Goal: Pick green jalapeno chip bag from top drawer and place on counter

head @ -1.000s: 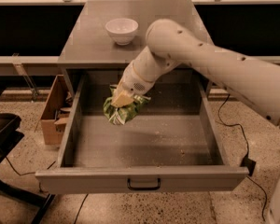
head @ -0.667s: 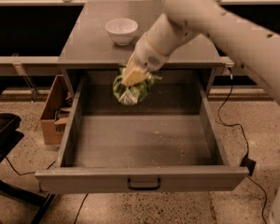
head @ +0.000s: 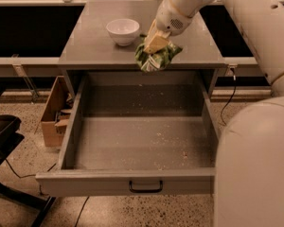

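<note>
My gripper [head: 154, 45] is shut on the green jalapeno chip bag [head: 158, 57] and holds it above the front edge of the counter [head: 94, 37], right of the white bowl [head: 123, 30]. The bag is crumpled green foil with pale markings and hangs below the tan fingers [head: 157, 38]. The top drawer [head: 132, 150] stands pulled wide open below, its speckled floor bare, with a black handle [head: 146, 188] on the front panel. My white arm comes in from the upper right.
A brown cardboard box [head: 54, 110] sits on the floor left of the drawer. A dark chair base [head: 4, 136] stands at the far left. A black cable [head: 229, 96] hangs right of the cabinet. My arm's bulk fills the right side.
My gripper has lifted the chip bag up out of the drawer and carried it back over the counter's front edge. The drawer is now bare.
</note>
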### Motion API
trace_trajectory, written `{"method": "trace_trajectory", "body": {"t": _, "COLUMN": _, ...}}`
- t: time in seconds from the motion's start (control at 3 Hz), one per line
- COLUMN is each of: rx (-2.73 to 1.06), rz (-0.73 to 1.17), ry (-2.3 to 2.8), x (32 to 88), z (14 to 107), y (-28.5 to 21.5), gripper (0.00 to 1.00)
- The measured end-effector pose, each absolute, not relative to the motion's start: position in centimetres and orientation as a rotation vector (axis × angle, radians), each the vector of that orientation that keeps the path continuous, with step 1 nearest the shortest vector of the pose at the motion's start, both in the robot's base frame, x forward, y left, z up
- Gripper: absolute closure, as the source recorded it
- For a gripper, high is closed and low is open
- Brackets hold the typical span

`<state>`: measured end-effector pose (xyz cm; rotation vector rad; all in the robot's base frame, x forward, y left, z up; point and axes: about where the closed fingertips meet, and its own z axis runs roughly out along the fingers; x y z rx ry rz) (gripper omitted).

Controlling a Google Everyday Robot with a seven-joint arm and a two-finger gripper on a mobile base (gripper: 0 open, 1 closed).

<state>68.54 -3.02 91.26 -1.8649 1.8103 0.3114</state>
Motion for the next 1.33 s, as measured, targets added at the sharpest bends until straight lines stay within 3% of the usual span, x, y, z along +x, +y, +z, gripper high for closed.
{"method": "trace_trajectory", "body": {"t": 0.33, "rx": -1.749, "rz": 0.224, "ry": 1.817, "x": 72.6, "z": 94.2, "y": -4.9, "gripper": 1.0}}
{"method": "trace_trajectory", "body": {"t": 1.33, "rx": -1.67, "rz": 0.142, "ry": 1.755, "x": 76.1, "z": 96.7, "y": -5.3, "gripper": 1.0}}
